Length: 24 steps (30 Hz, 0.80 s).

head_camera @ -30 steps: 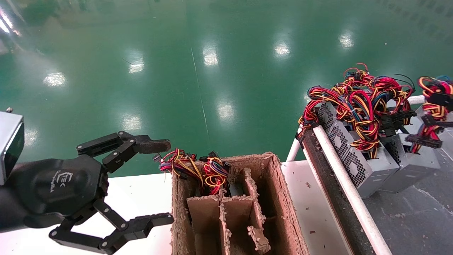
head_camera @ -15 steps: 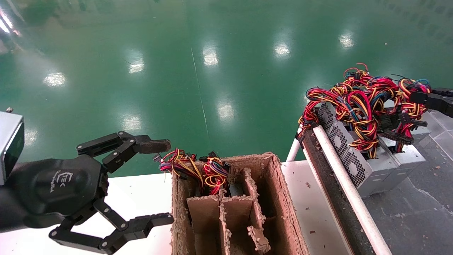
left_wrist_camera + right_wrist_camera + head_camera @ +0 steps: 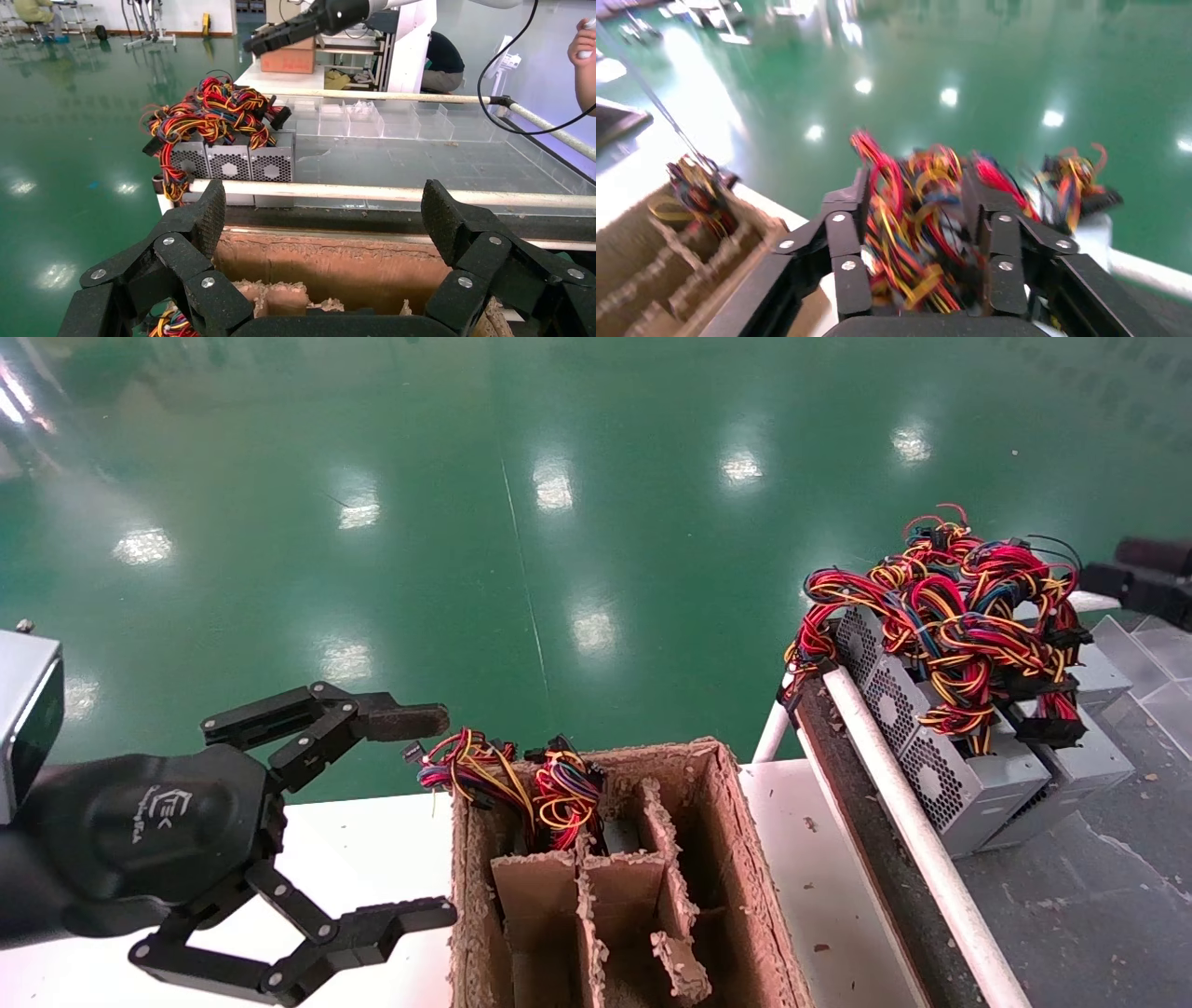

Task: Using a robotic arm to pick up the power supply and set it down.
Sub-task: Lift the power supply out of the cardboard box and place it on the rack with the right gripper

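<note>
Grey power supply (image 3: 968,789): sat in a row with two more grey boxes on the dark surface at my right, just behind a white rail (image 3: 917,840), its honeycomb grille facing the rail.
Wire bundle (image 3: 950,617): red, yellow, black and blue, heaped on top of the row.
My right gripper (image 3: 914,210): hung over that tangle with its fingers (image 3: 857,200) spread either side of the wires; I could not tell whether they touched anything.
My left gripper (image 3: 424,817): hovered over the white table (image 3: 354,845), just beside the cardboard box (image 3: 745,868), fingers wide apart and holding nothing.
Cardboard box: worn, split by dividers, with another clump of coloured wires (image 3: 507,784) sticking up from its far compartments.
</note>
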Motion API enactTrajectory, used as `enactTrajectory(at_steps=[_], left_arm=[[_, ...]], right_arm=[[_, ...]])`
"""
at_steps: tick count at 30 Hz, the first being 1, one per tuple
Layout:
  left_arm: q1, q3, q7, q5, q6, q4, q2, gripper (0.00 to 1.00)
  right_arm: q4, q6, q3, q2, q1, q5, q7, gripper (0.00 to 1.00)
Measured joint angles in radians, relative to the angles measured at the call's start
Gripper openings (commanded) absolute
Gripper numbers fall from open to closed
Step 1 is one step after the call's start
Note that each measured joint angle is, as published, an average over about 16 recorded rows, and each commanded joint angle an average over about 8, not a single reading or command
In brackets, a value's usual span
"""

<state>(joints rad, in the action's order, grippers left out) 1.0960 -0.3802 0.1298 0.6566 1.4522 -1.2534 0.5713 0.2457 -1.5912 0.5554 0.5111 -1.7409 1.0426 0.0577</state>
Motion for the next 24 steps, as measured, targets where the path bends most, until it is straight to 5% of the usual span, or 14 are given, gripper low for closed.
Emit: enactTrajectory(at_steps=[24], left_arm=[[0.0,0.0,0.0,0.0,0.0,0.0,0.0,1.0]], right_arm=[[0.097,0.008,-0.027,0.008,0.064,-0.036,0.014,1.0]])
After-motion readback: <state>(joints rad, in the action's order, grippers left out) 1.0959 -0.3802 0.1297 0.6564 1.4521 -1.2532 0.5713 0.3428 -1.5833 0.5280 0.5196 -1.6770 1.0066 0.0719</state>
